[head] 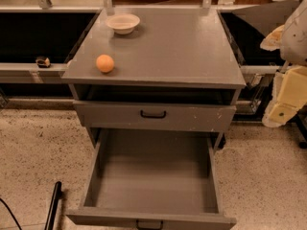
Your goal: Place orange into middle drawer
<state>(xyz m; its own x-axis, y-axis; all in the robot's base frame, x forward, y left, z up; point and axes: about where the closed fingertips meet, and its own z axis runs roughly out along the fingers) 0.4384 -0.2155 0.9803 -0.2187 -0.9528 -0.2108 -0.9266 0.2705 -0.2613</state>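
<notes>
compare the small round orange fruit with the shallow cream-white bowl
The orange is a smaller solid ball; the bowl is wider and open. The orange sits front left, the bowl further back. Both rest on the grey cabinet top, apart. The gripper is at the picture's right edge.

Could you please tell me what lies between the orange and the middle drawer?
Camera view: between orange and middle drawer sits the closed drawer front; the gripper hangs far right.
</notes>
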